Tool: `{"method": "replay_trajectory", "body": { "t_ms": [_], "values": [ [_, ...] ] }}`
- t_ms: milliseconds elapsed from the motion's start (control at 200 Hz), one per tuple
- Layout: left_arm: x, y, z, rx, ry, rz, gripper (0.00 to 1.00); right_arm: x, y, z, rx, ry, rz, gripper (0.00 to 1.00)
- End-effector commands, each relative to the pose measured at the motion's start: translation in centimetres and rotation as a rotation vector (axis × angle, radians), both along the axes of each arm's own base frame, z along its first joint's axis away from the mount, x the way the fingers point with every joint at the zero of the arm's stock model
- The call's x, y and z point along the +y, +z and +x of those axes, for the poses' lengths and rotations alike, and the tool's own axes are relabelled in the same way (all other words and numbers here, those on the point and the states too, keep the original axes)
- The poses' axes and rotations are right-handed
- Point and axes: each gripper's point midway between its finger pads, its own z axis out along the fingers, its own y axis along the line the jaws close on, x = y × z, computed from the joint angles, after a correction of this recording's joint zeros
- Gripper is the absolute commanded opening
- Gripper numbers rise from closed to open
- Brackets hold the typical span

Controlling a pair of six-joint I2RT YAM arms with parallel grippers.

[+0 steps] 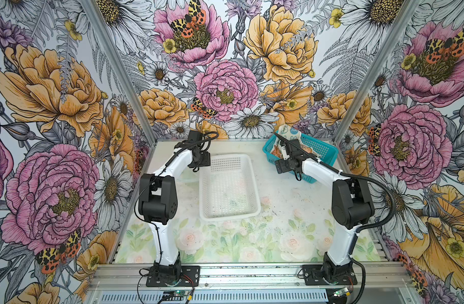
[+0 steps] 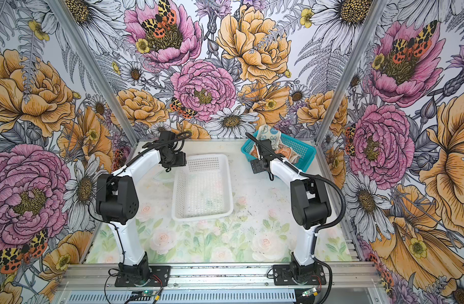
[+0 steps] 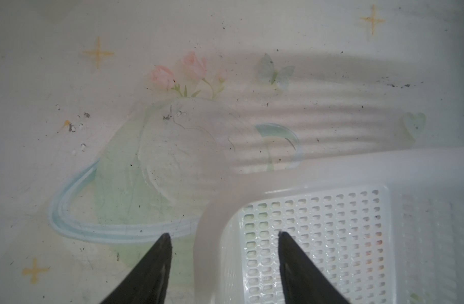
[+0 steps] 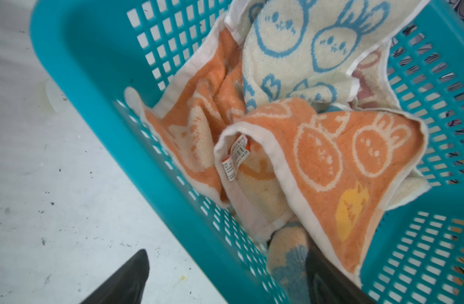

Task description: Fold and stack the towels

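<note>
- I am seeing the towels [image 1: 291,139] lying crumpled together inside the teal basket [image 1: 321,151], which is sitting at the far right of the counter [image 1: 278,237] in both top views.
- In the right wrist view, an orange towel [image 4: 331,158] with white bunny outlines is lying on top, and its white-edged corner is folding over to show a small printed label [image 4: 236,155].
- A cream towel [image 4: 304,52] with blue bunny faces is lying behind it and is reaching up to the basket's far rim.
- A blue-toned piece of cloth [image 4: 288,260] is poking out from under the orange one.
- I am reading the right end effector [image 4: 227,250] as wide open and gripping nothing. One finger is hanging outside the basket over the counter, and the other is sitting inside against the cloth, with the teal wall between them.
- The white basket [image 1: 229,213] is standing mid-counter, well apart from the teal one, and I am seeing no towel in it.
- The left end effector [image 3: 223,234] is hovering at that basket's far-left corner with its jaws spread and nothing between them but the rim. One finger is over the counter and the other is over the perforated inside.
</note>
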Motion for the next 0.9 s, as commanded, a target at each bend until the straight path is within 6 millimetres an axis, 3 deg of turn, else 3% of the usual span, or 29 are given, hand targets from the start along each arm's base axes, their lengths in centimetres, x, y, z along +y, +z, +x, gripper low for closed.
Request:
{"method": "replay_trajectory", "body": {
  "t_ms": [0, 15, 165, 180, 260, 410, 505, 595, 716, 896],
  "values": [
    [0.5, 5.0, 0.3, -0.117, 0.017, 0.043, 0.93, -0.5, 0.2, 0.9, -0.011, -0.009, -0.035, 0.82],
    [0.6, 5.3, 0.3, -0.123, 0.020, 0.046, 0.98, -0.4, 0.1, 0.8, -0.011, -0.008, -0.035, 0.79],
    [0.3, 7.5, -0.1, -0.174, 0.021, 0.063, 0.99, -0.8, 0.0, 0.7, -0.010, -0.032, -0.054, 0.61],
    [0.3, 9.3, -0.4, -0.211, 0.021, 0.060, 0.99, -0.9, -0.1, 0.7, -0.009, -0.035, -0.056, 0.60],
    [-0.1, 11.2, -1.0, -0.258, 0.013, 0.085, 0.99, -1.3, -0.3, 0.6, -0.004, -0.053, -0.073, 0.51],
    [-2.2, 14.4, -2.2, -0.337, -0.028, 0.120, 0.99, -1.5, -0.4, 0.0, 0.009, -0.088, -0.075, 0.30],
    [-4.7, 15.7, -3.1, -0.373, -0.083, 0.139, 0.99, -1.8, -0.2, -0.4, 0.014, -0.119, -0.066, 0.20],
    [-7.4, 16.4, -3.9, -0.403, -0.139, 0.180, 0.99, -1.8, 0.0, -1.0, 0.019, -0.146, -0.048, 0.11],
    [-10.7, 16.4, -4.7, -0.419, -0.199, 0.198, 0.99, -1.7, 0.2, -2.0, 0.023, -0.174, -0.004, 0.09],
    [-15.5, 14.6, -5.6, -0.411, -0.274, 0.181, 0.99, -1.8, 0.9, -3.2, 0.023, -0.199, 0.037, 0.02]
  ]
}}
